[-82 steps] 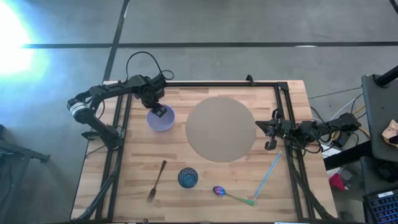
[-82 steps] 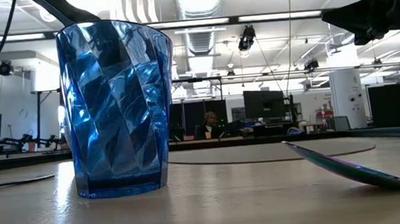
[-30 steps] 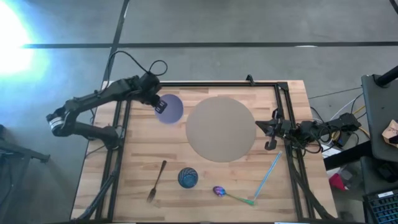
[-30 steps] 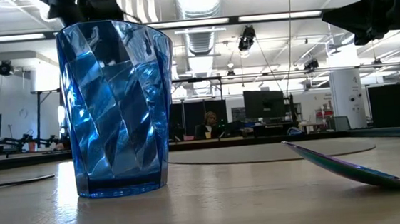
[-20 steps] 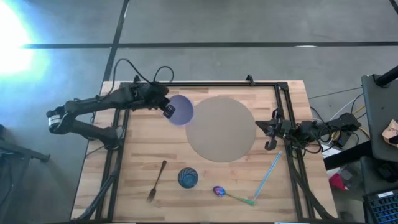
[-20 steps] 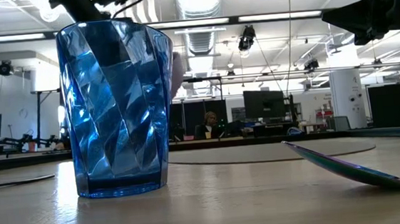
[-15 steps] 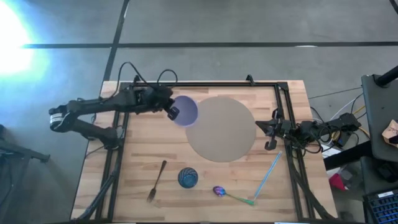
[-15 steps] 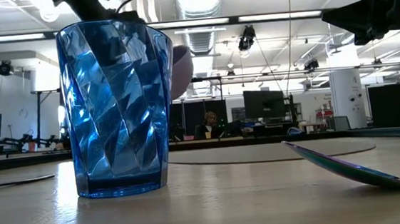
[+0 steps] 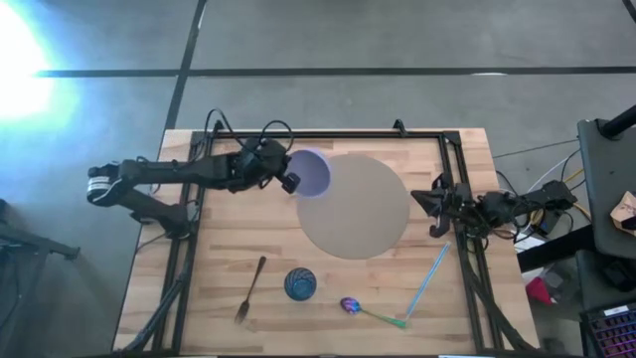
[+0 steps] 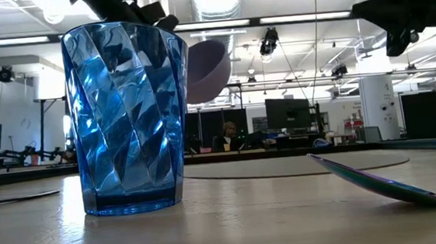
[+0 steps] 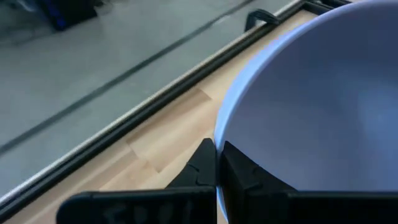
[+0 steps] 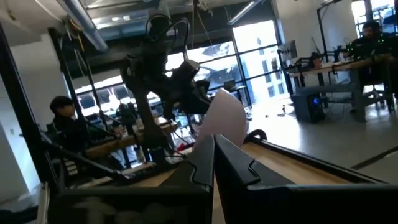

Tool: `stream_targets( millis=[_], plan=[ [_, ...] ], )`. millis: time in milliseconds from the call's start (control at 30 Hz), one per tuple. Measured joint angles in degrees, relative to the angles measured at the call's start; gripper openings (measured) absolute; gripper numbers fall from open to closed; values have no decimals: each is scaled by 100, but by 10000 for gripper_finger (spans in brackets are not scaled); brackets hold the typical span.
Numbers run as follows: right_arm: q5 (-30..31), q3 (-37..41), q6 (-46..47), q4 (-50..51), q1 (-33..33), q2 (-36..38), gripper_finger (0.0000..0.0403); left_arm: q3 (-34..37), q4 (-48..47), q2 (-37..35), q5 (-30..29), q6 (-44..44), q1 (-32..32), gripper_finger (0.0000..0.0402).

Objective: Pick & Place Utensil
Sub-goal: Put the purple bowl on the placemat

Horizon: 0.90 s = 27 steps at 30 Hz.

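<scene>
No readable writing. Left gripper (image 11: 217,163) pinches the lavender bowl's (image 9: 311,171) rim, holding it in the air at the mat's (image 9: 353,206) back-left edge. Right gripper (image 9: 434,207) pressed shut, empty, at right edge. Fork (image 9: 250,288), cup (image 9: 300,284), spoon (image 9: 370,312) lie near front; the cup hides part of the bowl in the low view.

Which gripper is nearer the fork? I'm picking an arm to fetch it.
Left. The left gripper, holding the lavender bowl, is up-table of the fork; the right gripper waits across the table.
</scene>
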State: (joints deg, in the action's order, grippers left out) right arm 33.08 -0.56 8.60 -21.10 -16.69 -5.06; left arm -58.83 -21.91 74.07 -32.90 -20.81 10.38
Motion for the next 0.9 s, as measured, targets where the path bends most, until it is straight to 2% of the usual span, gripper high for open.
stream_targets(
  millis=[200, 467, 667, 800, 900],
  plan=[
    [-6, 0, 426, -434, 0, 2, 8, 0, 157, 168, -579, 63, -183, 1],
    [-7, -30, 483, -840, 9, -163, 18, 0, 492, 325, -899, 344, -360, 1],
    [-3, -519, 338, -819, 10, -804, 68, 0, 970, 338, -1028, 654, -440, 1],
    [82, -1075, -242, -797, 9, -1510, 108, 0, 1109, 340, -1165, 765, -456, 1],
    [368, -1550, -795, -742, 11, -2076, 133, 0, 1077, 340, -1501, 838, -455, 1]
  ],
)
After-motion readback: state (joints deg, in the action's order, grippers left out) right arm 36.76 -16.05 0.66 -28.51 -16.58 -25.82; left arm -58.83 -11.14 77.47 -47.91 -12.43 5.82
